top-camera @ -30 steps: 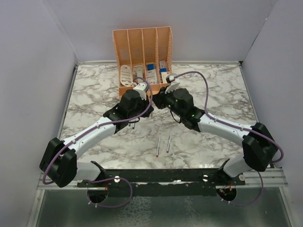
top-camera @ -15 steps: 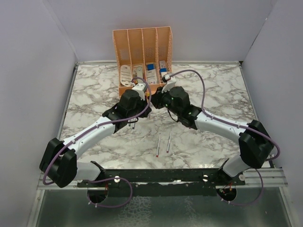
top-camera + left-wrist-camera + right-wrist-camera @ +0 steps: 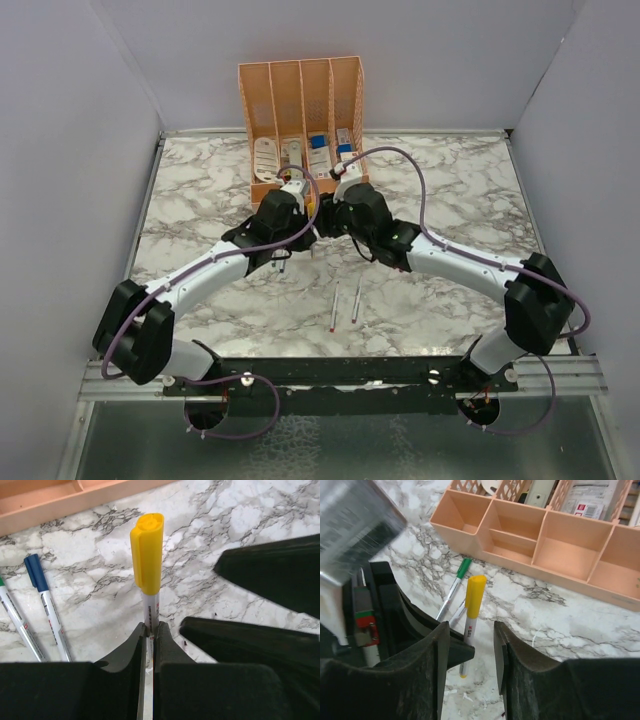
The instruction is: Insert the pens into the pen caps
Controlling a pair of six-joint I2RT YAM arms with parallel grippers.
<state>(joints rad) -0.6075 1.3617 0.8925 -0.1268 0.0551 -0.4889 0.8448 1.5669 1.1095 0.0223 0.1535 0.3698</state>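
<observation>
My left gripper (image 3: 150, 628) is shut on a grey-white pen (image 3: 150, 609) and holds it off the table with a yellow cap (image 3: 147, 550) on its end. My right gripper (image 3: 471, 630) is open, its jaws both to the right of that pen (image 3: 470, 625), just below the yellow cap (image 3: 474, 595) and not touching it. A blue-capped pen (image 3: 44, 602) and a green-capped pen (image 3: 454, 587) lie on the marble beside it. Two more pens (image 3: 333, 306) (image 3: 356, 298) lie side by side at the front middle. Both grippers (image 3: 300, 226) (image 3: 326, 222) meet in front of the organiser.
The peach organiser (image 3: 300, 110) stands at the back centre, close behind both grippers; its low front tray (image 3: 545, 545) lies just beyond the held pen. Grey walls close in the marble table (image 3: 450, 190) on three sides.
My right gripper has come down a little and opened beside the held pen. The left arm has come down slightly.
</observation>
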